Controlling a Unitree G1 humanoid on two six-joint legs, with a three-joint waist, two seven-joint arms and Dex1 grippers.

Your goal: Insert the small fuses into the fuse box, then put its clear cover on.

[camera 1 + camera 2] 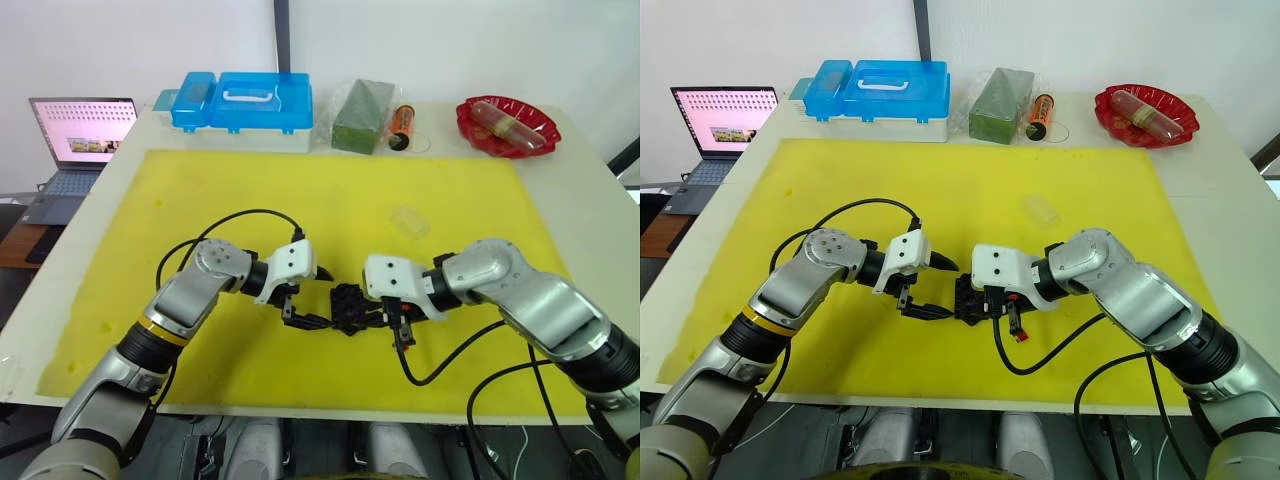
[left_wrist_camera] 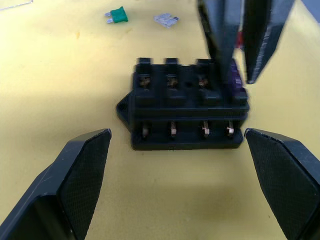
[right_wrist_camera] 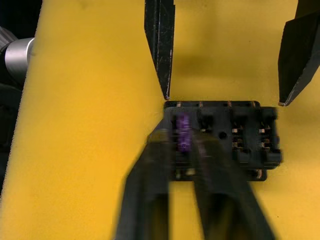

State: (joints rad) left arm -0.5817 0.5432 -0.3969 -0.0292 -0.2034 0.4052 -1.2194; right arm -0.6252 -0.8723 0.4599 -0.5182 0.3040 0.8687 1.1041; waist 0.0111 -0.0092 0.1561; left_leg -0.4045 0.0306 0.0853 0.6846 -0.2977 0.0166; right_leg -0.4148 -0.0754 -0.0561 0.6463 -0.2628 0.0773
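The black fuse box point(image 1: 348, 303) lies on the yellow mat point(image 1: 250, 180) between my two grippers. My left gripper point(image 2: 175, 135) is open, one finger point(image 2: 82, 170) on each side of the box and apart from it. From the other side, my right gripper point(image 3: 185, 145) is opening to release a purple fuse point(image 3: 183, 132) that sits in an end slot. The box's other slots look bare. A green fuse point(image 2: 117, 15) and a clear fuse point(image 2: 166, 20) lie on the mat beyond the box. The clear cover point(image 1: 408, 221) rests further back on the mat.
Along the table's far edge stand a blue plastic case point(image 1: 245, 100), a green packet point(image 1: 365, 115), an orange cylinder point(image 1: 403, 125) and a red bowl point(image 1: 507, 125). A laptop point(image 1: 80, 135) sits off the table's left corner. Black cables trail from both wrists.
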